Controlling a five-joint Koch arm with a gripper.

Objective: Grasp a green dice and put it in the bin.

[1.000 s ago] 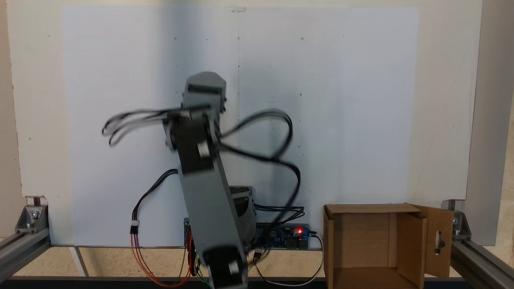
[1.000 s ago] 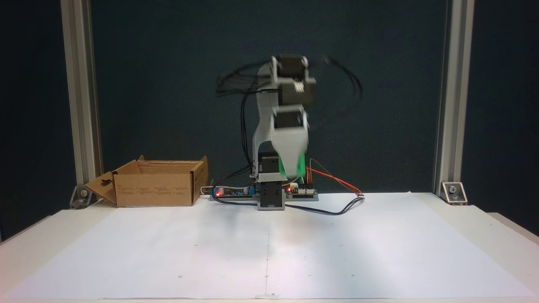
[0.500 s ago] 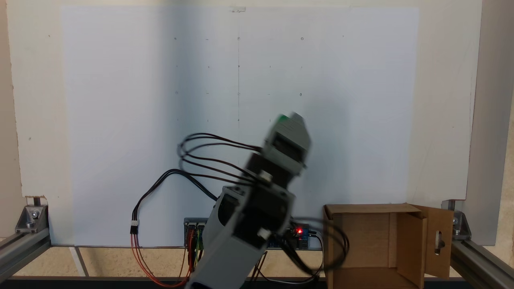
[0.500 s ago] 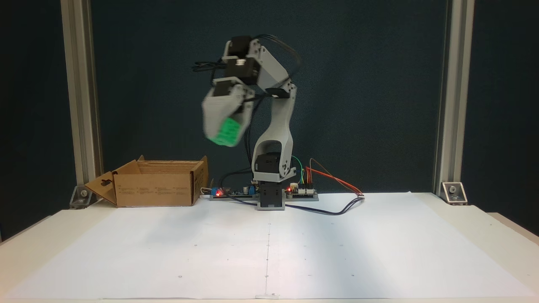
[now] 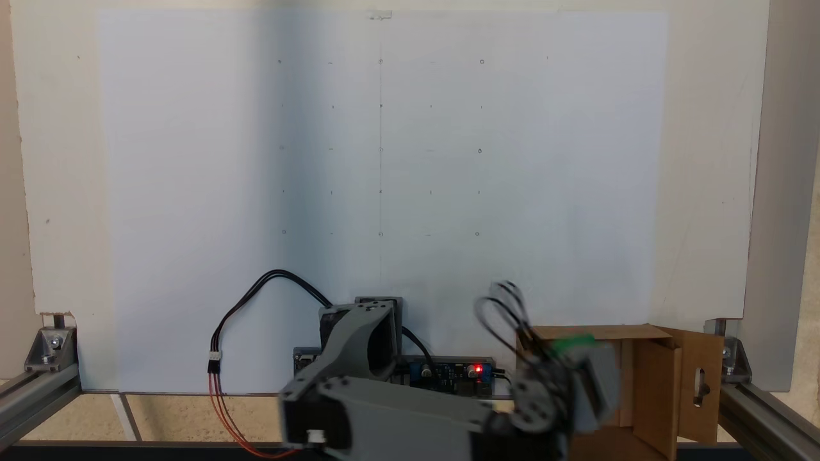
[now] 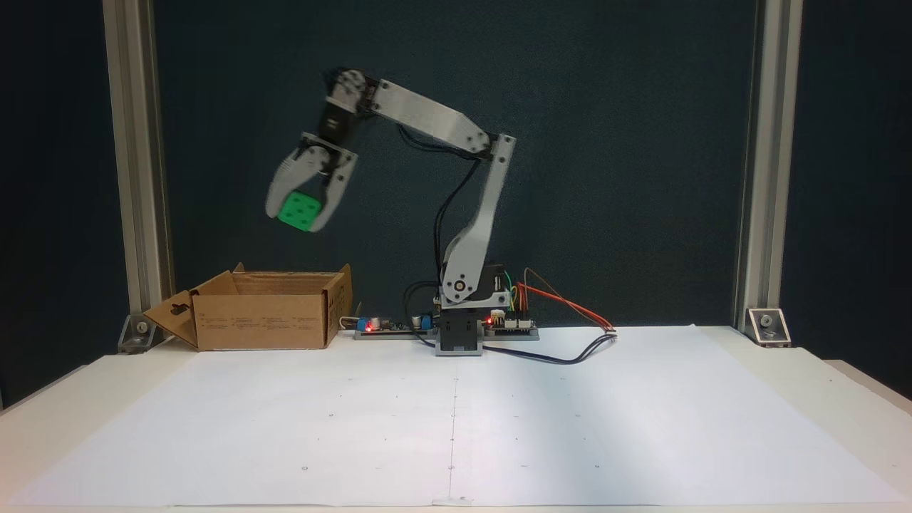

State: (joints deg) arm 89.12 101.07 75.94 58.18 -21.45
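1. One cardboard bin (image 6: 260,313) sits far left in a fixed view, on the table (image 6: 43,420) just off the white paper sheet (image 6: 456,413), its slotted flap hanging open to the left.
2. Above the bin's right half, well clear of its rim, hangs the gripper (image 6: 300,218), pointing down and tilted slightly left.
3. Between its two grey fingers (image 6: 279,187) the green dice (image 6: 299,212) is pinched tight, a face with five pips turned toward the camera.
4. Next comes the arm (image 6: 427,121), sloping down to the right from the wrist to an elbow, then dropping to its base (image 6: 459,335) at the back edge of the sheet.
5. Circuit boards with red lights (image 6: 370,326) flank the base, and coloured wires (image 6: 563,303) trail off to the right.
6. From the fixed view looking down, the blurred gripper (image 5: 580,371) sits over the bin (image 5: 666,384) at lower right, with a sliver of the dice (image 5: 571,344) showing at its top edge.
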